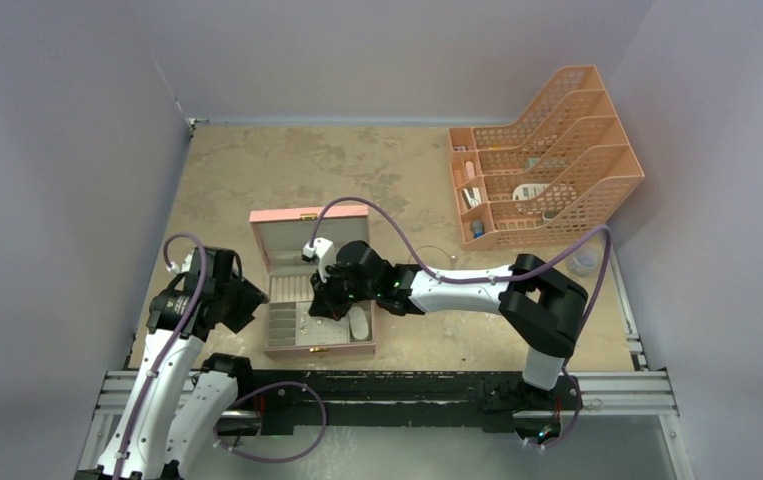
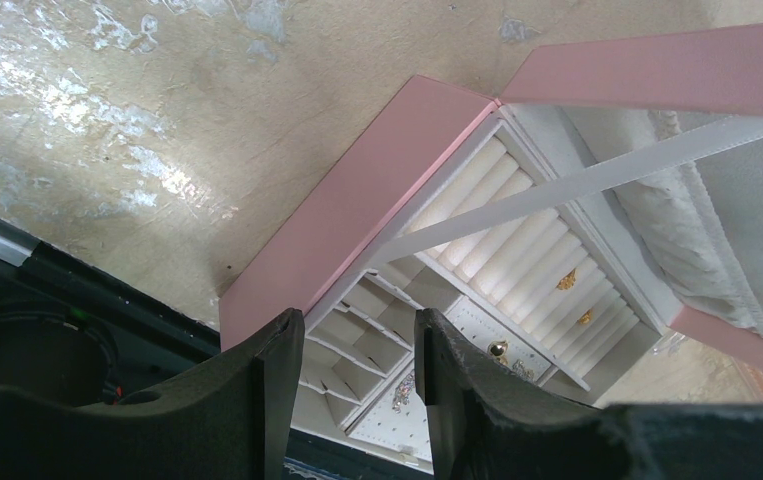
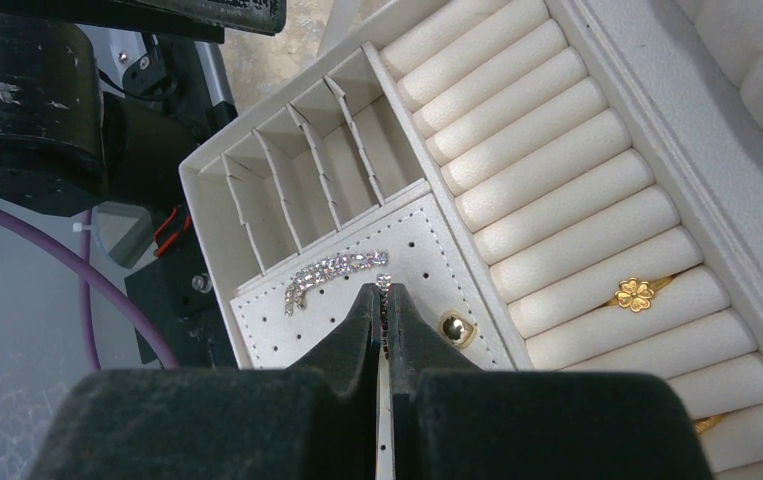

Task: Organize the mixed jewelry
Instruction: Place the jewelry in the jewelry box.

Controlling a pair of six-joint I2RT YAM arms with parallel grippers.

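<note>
Two arms meet at an open pink box (image 1: 319, 349) on a mottled table (image 1: 287, 160), the lid (image 1: 287, 240) raised on the far side.

Right gripper (image 3: 385, 295): reaches in from the right. Its jaws are pressed together just above the white perforated pad (image 3: 417, 240). A thin rhinestone strand (image 3: 385, 282) shows at the tips and runs back into the seam between them, so it is pinched. Whether this strand joins the curved rhinestone piece (image 3: 327, 275) cannot be told. That piece lies flat on the pad, just left of the tips, with its upper end beside them. A gold stud (image 3: 455, 327) sits on the same pad, just right of the fingers.

Beside the pad run the ring rolls (image 3: 557, 200). A gold flower ring (image 3: 637, 293) is tucked between two of them, and a second gold piece (image 3: 704, 423), only partly seen, sits in a slot further along. The divider compartments (image 3: 297, 190) adjoin the pad on the side toward the left arm.

Left gripper (image 2: 359, 325): held at the box's left side with its jaws standing apart, the divider compartments visible through the gap.

An orange mesh organizer (image 1: 557, 150) stands at the far right of the table, well apart from the box.
</note>
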